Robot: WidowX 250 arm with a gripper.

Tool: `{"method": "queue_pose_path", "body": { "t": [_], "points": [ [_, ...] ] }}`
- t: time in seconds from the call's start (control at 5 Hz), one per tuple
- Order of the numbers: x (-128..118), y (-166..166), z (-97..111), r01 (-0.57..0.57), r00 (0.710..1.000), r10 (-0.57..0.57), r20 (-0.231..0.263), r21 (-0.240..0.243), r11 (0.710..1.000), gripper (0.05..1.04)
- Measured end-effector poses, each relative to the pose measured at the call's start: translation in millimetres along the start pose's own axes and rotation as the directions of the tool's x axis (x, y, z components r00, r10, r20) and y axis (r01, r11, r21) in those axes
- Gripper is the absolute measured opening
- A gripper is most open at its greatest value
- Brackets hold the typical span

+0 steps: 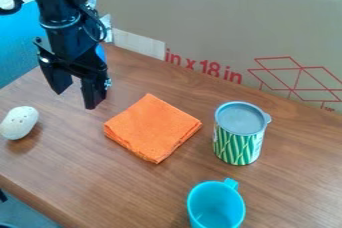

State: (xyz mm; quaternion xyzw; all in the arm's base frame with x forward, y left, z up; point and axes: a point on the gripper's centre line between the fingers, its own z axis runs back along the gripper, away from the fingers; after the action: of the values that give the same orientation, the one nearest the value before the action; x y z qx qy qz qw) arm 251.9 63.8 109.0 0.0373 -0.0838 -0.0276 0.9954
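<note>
Grasp: nothing is held, so this looks like a free-handed moment with no item being handled.
Approach: from this pose, picking up any item would call for a sideways shift and probably a descent, with the spread fingers lined up around it first.
End effector (76,100): open, its two fingers well apart with nothing between them; it hangs at the far left, seemingly above the wooden tabletop (127,192), and touches none of the items.
Nearest items: the white oblong item and the orange cloth, one on either side of the end effector.
White oblong item (19,122): on the left side, lying on the tabletop, with small dark specks on its rounded surface.
Orange cloth (152,128): near the middle, folded into a flat, layered square, one corner towards the far side.
Can (239,143): upright to the right of the cloth and apart from it, green and white around its side, with a greyish lid (240,118) on top.
Blue cup (217,206): upright at the near side, nearer than the can, its handle (231,183) turned towards the can.
Cardboard panel (214,22): standing along the far side, with red markings.
</note>
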Motion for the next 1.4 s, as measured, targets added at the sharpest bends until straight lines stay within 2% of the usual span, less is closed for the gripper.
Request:
{"method": "queue_pose_path", "body": {
  "t": [0.2, 0.4, 0.6, 0.8, 1.0, 1.2, 1.4],
  "points": [
    [-2, -2, -6, 0.004, 1.0, -0.004, -0.017, -0.006, 1.0, 1.001],
    [23, -26, -27, 0.011, 0.999, -0.01, 0.034, -0.02, 1.0, 1.001],
    [40, -41, -39, 0.031, 0.998, -0.03, 0.05, -0.01, 0.999, 1.0],
    [52, -52, -47, 0.062, 0.994, -0.061, 0.089, -0.016, 0.998, 1.001],
    [58, -53, -56, 0.046, 0.992, -0.043, 0.115, -0.019, 0.999, 1.0],
    [65, -52, -70, -0.03, 0.989, 0.033, 0.142, -0.019, 0.999, 1.001],
    [60, -53, -86, -0.08, 0.982, 0.082, 0.168, -0.017, 0.997, 1.001]
  ]
}}
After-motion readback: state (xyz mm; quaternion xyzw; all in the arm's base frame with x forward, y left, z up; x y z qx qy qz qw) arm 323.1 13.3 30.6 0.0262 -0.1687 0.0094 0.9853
